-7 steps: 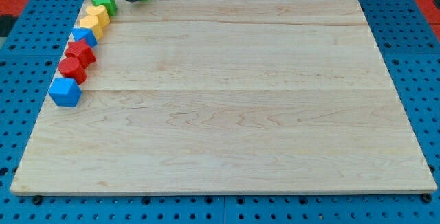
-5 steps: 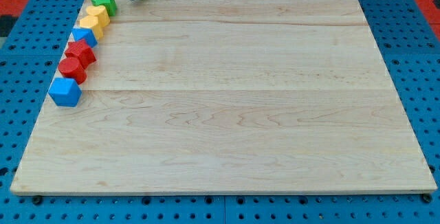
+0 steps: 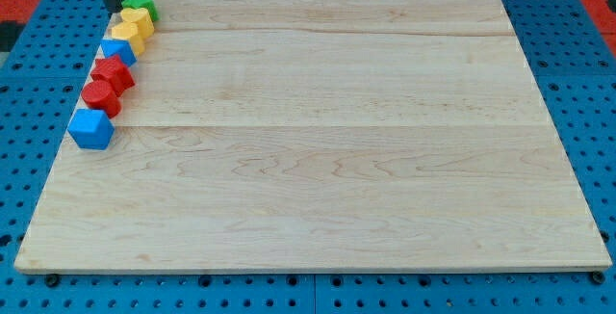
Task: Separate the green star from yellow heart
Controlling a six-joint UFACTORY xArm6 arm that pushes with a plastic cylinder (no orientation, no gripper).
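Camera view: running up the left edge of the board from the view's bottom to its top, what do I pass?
Blue cube → red block → second red block → small blue block → yellow block → yellow heart → green star, with my tip at its left.

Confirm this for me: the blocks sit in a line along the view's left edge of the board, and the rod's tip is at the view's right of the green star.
Not quite. The camera view shows my tip at the view's left of the green star, close against it at the view's top left corner. The rest holds: the blocks do line the view's left edge of the board.
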